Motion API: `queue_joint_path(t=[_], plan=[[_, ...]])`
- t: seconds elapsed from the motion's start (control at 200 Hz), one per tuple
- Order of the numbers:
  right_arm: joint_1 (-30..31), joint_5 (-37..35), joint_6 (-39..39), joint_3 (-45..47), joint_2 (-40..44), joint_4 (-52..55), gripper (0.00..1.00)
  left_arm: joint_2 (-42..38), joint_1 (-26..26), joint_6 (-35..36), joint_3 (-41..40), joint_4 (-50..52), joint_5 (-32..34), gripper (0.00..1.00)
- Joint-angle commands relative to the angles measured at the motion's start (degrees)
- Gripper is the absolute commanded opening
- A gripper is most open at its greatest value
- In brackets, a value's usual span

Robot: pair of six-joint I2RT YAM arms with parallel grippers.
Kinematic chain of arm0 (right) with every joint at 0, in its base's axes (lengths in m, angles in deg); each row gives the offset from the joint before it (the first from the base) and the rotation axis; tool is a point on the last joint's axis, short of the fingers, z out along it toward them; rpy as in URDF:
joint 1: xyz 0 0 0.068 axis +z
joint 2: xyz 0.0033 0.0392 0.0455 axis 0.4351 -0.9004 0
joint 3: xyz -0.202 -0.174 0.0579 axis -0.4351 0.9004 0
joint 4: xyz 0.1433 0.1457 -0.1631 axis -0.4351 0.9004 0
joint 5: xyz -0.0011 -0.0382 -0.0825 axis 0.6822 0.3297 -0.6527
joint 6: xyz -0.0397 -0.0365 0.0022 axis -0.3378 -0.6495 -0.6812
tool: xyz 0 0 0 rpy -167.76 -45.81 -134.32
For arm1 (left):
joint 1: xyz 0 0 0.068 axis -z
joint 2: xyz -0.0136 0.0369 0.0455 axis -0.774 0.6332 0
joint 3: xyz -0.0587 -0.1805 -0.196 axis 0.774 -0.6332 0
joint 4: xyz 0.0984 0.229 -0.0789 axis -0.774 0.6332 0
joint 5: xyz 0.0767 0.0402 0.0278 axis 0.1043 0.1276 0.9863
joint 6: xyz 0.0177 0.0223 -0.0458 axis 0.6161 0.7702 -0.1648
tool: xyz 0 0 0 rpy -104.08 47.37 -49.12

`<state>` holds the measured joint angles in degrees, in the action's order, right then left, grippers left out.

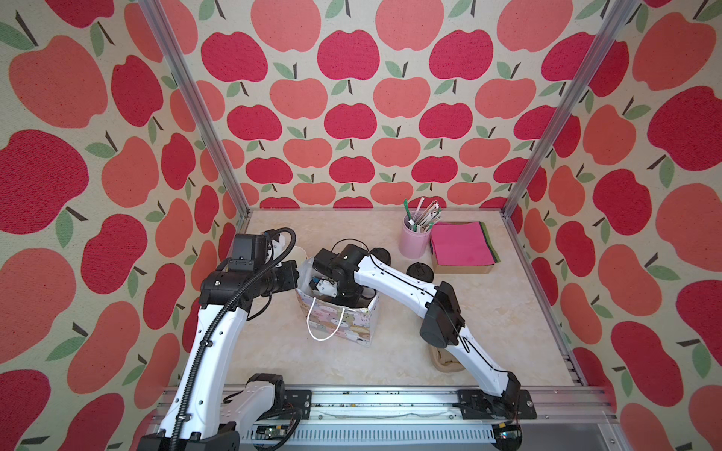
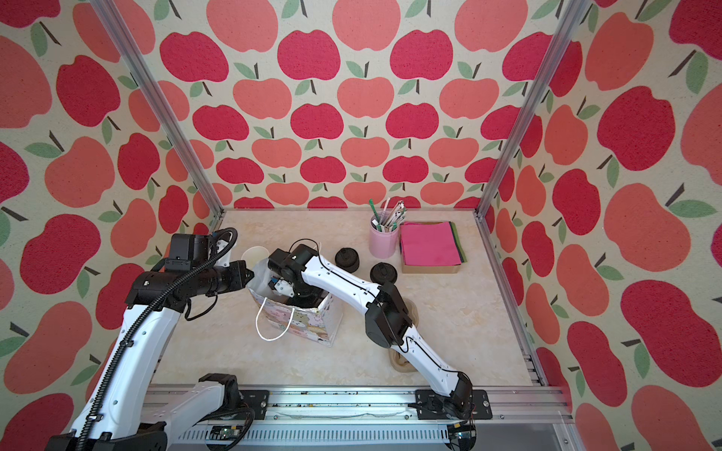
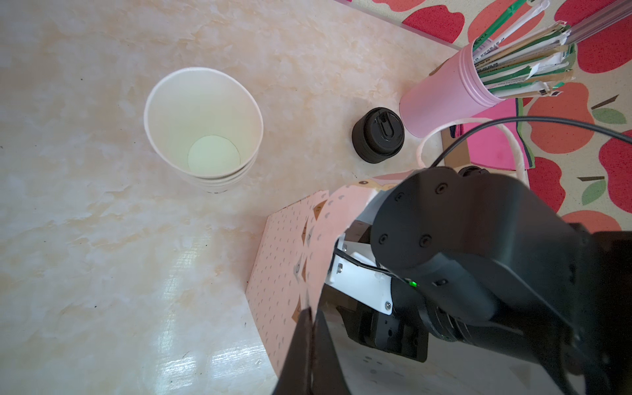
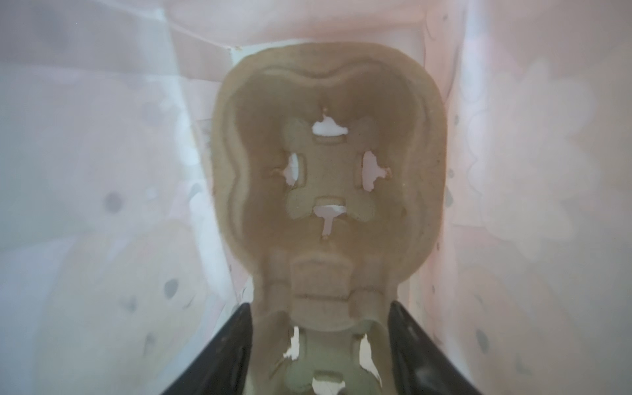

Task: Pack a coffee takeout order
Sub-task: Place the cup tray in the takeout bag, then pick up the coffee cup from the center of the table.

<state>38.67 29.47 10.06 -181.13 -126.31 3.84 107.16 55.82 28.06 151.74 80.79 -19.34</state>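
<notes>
The left pincer is clamped on the paper bag rim. Inside the bag, the right pincer stands apart astride a cardboard cup carrier, seemingly not touching it. The pink napkin and green straw sit beyond the bag.

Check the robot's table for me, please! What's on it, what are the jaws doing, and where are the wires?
Surface: pale marbled table, no spills seen.
Job's things: pink napkin tops its stack in a cardboard tray; green straw stands in the pink holder; lidded cup: nothing seen.
Clutter: gift bag mid-table, pulp cup carrier inside; lidless cup stack; spare black lids; another carrier under the right arm.
Grippers: left gripper pinches the bag's rim; right gripper is inside the bag, jaws either side of the carrier, grip unclear.
Cables: black conduit runs along the left arm.
Surroundings: apple-print walls, metal frame posts.
</notes>
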Motion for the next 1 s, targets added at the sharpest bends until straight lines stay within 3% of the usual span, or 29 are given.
queue_joint_path(t=[0.0,0.115,0.275,0.715,0.996], plan=[[0.95,-0.34,0.06,-2.81,6.19,0.79,0.74,-0.86,-0.27,0.79,-0.53,0.87,0.79,0.0],[1.21,-2.12,-0.38,-3.52,9.13,-0.23,0.89,-1.04,-0.27,0.79,-0.53,1.22,0.7,0.0],[1.53,-5.27,-1.9,-3.61,12.93,-2.32,0.99,-1.3,-0.27,0.79,-0.62,1.71,0.79,0.0],[1.49,-2.75,-0.07,-3.62,21.68,-11.76,0.99,-1.56,-0.31,0.52,-0.4,2.43,0.34,0.0],[1.4,-7.95,0.4,2.87,34.25,-19.98,0.99,-2.43,-0.27,0.1,-0.35,4.82,2.37,0.0]])
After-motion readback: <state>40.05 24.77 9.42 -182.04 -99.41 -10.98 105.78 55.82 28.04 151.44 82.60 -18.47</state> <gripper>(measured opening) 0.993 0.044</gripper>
